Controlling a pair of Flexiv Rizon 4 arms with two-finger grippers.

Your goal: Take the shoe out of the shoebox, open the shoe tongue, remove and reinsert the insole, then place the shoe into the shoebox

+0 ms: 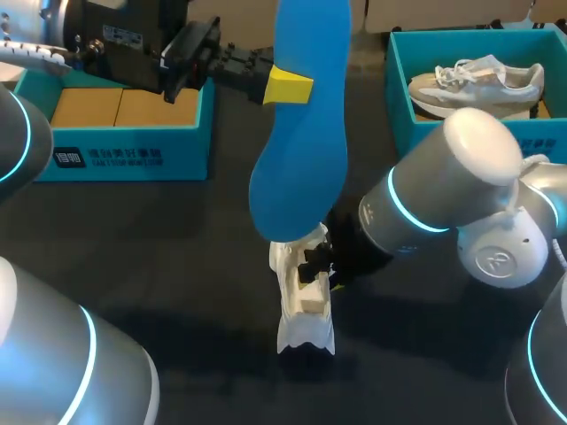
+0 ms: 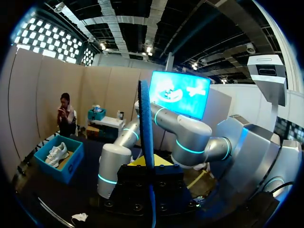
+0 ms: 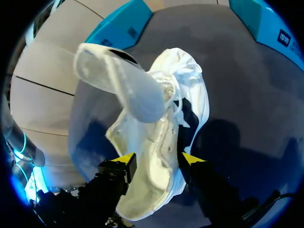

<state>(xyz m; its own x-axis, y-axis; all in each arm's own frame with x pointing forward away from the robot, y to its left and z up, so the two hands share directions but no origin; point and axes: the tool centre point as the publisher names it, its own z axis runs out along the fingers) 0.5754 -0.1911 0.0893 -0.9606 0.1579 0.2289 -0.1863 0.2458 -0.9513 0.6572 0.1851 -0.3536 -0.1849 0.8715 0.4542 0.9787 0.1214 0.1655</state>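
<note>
Progress, as I judged it: the left box (image 1: 133,164) held no shoe, only cardboard, so take-out was done. The shoe (image 1: 306,310) sat on the table (image 1: 177,266), well clear of both boxes. Its tongue (image 3: 116,88) was flipped out and the mouth was open, so that step was done too. The insole (image 1: 301,150) was out of the shoe and up in the air, so removal was done. Left to do: reinsert the insole, then box the shoe.

The right box (image 1: 399,97) held a second shoe (image 1: 478,80), which neither arm touched.

Positions: the shoe (image 3: 161,156) lay between the right pincer's (image 3: 159,161) fingers, one yellow tip pressed on each side, so I read it as clamped on the shoe. In the head view that pincer (image 1: 319,264) sat at the shoe's upper end, coming in from the right.

The insole stood near upright, its lower end high above the shoe; they only overlapped in the head view. The left pincer (image 1: 285,86) gripped it partway up, closed on it. In the left wrist view the insole (image 2: 146,123) ran edge-on, straight out from between that pincer's (image 2: 148,166) fingers.

Next, in my judgement: draw the right pincer back from the shoe while the left pincer keeps the insole held up.
</note>
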